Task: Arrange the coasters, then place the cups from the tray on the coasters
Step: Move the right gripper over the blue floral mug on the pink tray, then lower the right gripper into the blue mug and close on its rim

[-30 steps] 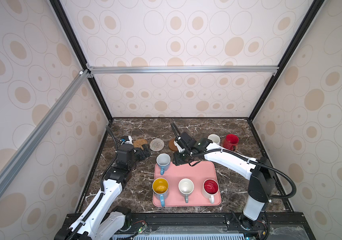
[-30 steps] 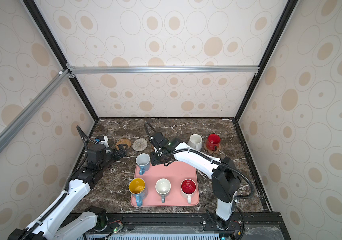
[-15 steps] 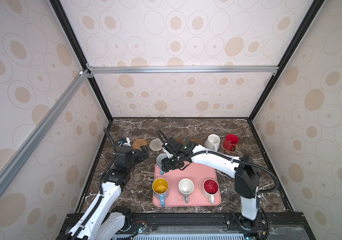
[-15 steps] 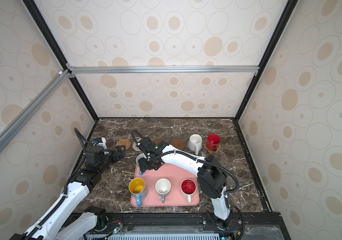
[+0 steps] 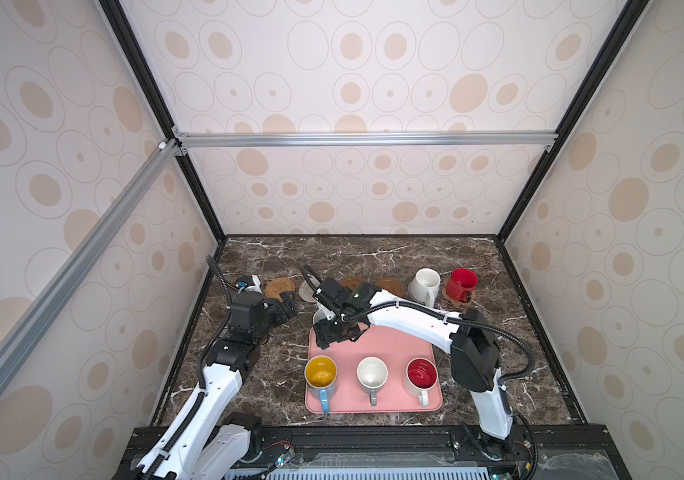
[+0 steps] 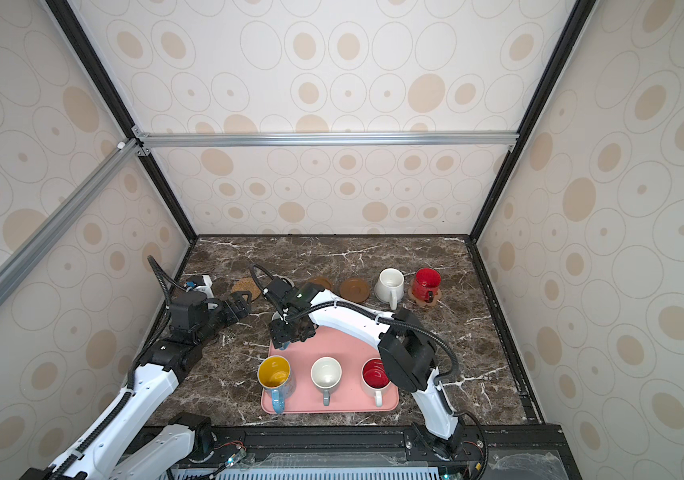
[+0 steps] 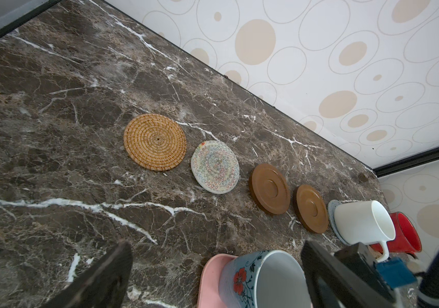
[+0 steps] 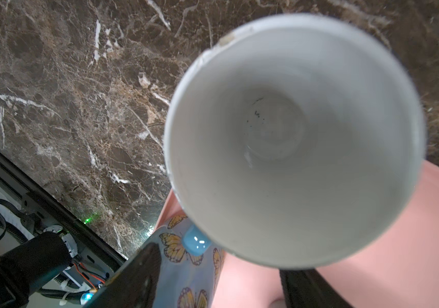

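Dark brown marble surface [image 5: 373, 257] with white veins, enclosed by circle-patterned walls. Along its far side the coasters lie in a row:

- a woven tan rattan round [image 7: 155, 142]
- a cream woven round [image 7: 215, 166] with coloured zigzag stitching
- a brown ridged disc [image 7: 269, 192]
- a second brown ridged disc [image 7: 312, 208]
- a grey-blue coaster [image 7: 331, 212] under the upright white mug [image 5: 425, 282]
- a brown paw-shaped coaster [image 6: 436, 299] under the red mug [image 5: 461, 282]

Nearer the front, the pink tray [image 5: 394, 353] carries four mugs. A butterfly-patterned blue mug [image 5: 321, 372] with a yellow interior, a grey mug [image 5: 372, 372] and a red-lined white mug [image 5: 421, 372] stand along the near rim. The light blue mug [image 7: 261, 280], printed with a red flower, stands at the far left corner.

The right gripper [image 5: 336, 334] hangs over this mug. Its fingers [image 8: 133, 280] are spread to either side of the handle and not closed on it. The left gripper [image 5: 288, 305] hovers near the rattan round, with its fingers spread wide and empty.
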Controlling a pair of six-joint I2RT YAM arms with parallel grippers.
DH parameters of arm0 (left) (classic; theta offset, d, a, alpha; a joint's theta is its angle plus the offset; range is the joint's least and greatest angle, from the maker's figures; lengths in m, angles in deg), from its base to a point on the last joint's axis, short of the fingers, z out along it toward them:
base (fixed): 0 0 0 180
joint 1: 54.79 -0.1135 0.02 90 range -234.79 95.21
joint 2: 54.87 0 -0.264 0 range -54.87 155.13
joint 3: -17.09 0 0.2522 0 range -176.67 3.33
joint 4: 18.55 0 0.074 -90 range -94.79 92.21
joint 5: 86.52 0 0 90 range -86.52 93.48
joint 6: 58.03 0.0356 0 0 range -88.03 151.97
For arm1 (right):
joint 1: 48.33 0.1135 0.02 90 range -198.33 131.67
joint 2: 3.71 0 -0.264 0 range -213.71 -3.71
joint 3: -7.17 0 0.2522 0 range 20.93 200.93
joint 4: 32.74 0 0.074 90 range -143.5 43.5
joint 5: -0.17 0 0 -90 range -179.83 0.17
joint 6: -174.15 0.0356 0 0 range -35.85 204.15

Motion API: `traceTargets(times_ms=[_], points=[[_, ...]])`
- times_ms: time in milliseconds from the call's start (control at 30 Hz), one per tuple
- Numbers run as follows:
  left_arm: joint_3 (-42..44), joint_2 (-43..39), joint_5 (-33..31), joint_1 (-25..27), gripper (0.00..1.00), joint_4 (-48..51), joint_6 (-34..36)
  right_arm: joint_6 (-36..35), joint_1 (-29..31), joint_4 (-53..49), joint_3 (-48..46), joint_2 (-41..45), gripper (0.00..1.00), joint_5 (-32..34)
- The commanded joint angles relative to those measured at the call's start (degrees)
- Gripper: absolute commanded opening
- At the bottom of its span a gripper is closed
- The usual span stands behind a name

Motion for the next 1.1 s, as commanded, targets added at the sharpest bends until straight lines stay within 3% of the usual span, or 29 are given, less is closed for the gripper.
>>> traceTargets(times_ms=[0, 1067], points=[[-0.6, -0.9, 0.0, -0.4, 1.00, 0.3, -0.2, -0.4, 0.4, -2.2, 1.6, -1.4, 0.73, 2.4], [-0.4, -0.9, 0.6, -0.5, 1.00, 0.1, -0.7, 2.0, 0.5, -4.3, -1.9, 0.7, 0.72, 13.4]])
